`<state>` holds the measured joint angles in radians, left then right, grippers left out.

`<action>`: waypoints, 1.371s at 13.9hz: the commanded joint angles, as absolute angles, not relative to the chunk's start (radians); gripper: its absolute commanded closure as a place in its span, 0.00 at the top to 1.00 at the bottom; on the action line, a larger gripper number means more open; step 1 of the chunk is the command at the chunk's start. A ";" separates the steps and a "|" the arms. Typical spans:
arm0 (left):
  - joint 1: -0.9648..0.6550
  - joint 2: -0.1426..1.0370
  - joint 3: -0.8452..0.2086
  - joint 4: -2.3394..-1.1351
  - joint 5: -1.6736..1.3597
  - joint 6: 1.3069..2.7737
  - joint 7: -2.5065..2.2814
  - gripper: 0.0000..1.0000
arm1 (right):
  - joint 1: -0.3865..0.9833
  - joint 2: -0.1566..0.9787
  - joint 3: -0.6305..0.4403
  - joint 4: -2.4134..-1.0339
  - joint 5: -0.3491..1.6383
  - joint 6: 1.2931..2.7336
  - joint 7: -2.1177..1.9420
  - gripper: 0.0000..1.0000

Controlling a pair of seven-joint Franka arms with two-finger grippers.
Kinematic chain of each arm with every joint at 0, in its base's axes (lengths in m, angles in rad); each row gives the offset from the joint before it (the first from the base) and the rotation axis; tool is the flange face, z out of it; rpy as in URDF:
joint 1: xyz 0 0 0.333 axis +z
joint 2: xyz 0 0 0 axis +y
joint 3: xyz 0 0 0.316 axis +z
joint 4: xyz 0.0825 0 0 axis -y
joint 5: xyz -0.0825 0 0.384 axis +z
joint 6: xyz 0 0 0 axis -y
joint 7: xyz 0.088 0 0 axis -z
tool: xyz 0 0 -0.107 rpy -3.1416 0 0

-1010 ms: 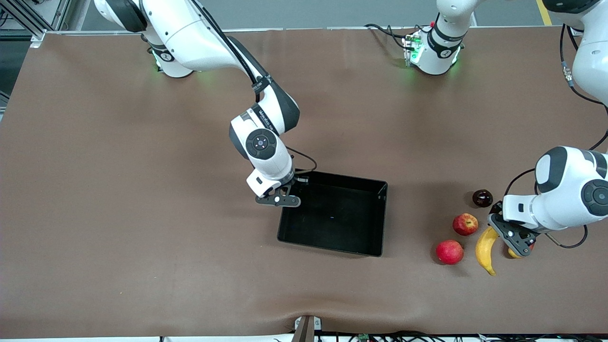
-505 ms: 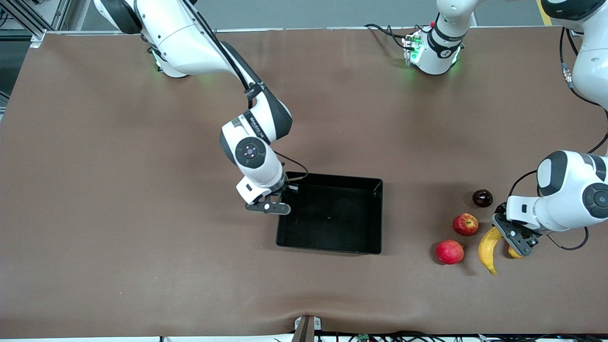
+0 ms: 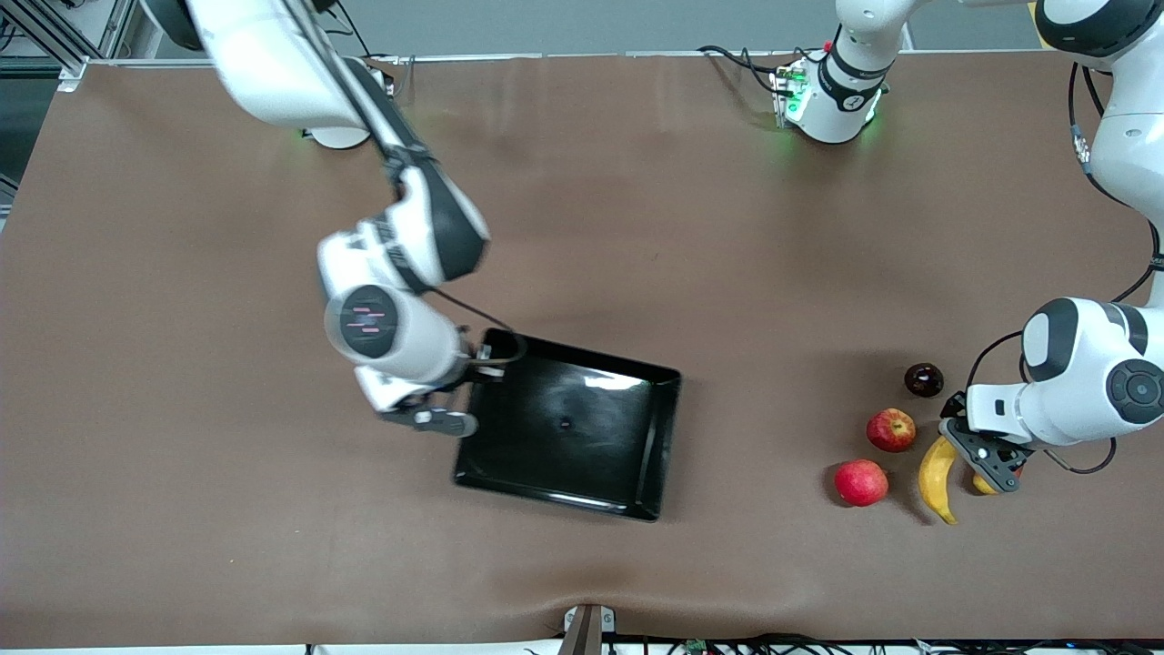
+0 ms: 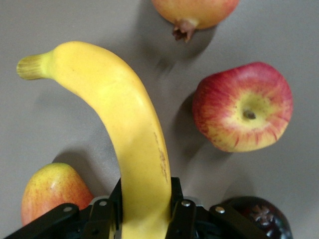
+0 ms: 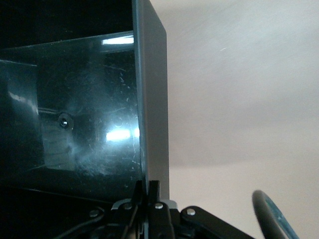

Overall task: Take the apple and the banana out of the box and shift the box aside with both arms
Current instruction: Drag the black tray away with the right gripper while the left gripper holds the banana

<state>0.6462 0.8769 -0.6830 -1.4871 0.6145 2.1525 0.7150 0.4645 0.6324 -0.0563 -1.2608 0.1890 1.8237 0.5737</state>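
The box is gripped at its wall by the shut right hand, centre-left of the front view, one end lifted. The banana is clamped in the left hand at lower right beside the apple, well apart from the box.

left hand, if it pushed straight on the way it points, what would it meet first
The left hand is shut on the banana, which fills that line. Past the banana's stem end only bare table shows, though depth is hard to judge.
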 commanded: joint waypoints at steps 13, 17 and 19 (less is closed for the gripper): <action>0.618 0.904 -0.658 -1.491 0.701 2.241 0.559 1.00 | -0.170 0.347 -0.048 -1.721 0.186 1.866 -0.329 0.00; 0.615 0.879 -0.666 -1.488 0.692 2.230 0.502 1.00 | -0.293 0.347 -0.044 -1.877 0.201 2.063 -0.407 0.00; 0.633 0.858 -0.689 -1.486 0.667 2.220 0.509 1.00 | -0.331 0.354 -0.044 -1.885 0.221 2.080 -0.426 0.00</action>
